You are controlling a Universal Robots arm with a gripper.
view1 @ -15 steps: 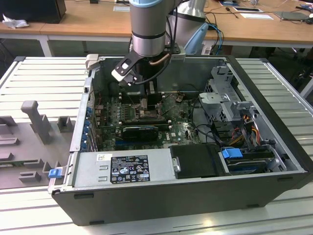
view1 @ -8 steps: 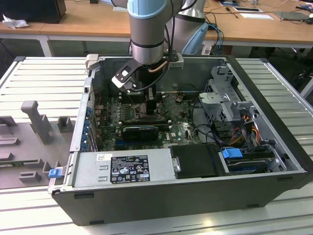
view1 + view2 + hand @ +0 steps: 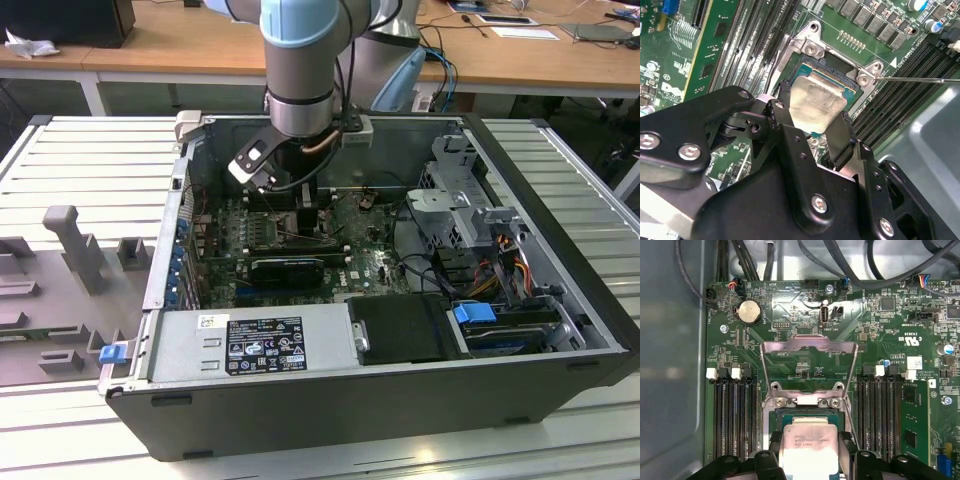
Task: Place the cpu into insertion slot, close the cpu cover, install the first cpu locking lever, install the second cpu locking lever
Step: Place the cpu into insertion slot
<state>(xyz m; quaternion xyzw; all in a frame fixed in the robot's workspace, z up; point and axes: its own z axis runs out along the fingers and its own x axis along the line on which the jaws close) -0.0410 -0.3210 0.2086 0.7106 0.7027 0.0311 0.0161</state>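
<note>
Exterior view: arm reaches down into open case (image 3: 300,400) lying on slatted desk (image 3: 90,150). Claw (image 3: 305,215) sits low over the green board, towards the case's back wall. Case contents: board, drive cage, cables, power unit. Second wrist view: claw (image 3: 815,117) closed on cpu (image 3: 815,102), with black fingers (image 3: 785,125) pressed to two opposite edges. The chip is held flat side up directly over slot (image 3: 832,70), so the slot lies straight beneath the claw, with no sideways offset apparent. Whether the chip is already seated or just above cannot be told. One thin lever (image 3: 910,79) sticks out beside a slot corner, unlatched. First wrist view: claw (image 3: 809,450) grips cpu (image 3: 807,442). The chip's edges run square with the frame of slot (image 3: 810,415). Cover (image 3: 810,346) is swung up and open off the slot, its window showing board behind. Slot contents: the cpu alone, judged at most partly entered. Memory slots (image 3: 735,415) flank both sides.
</note>
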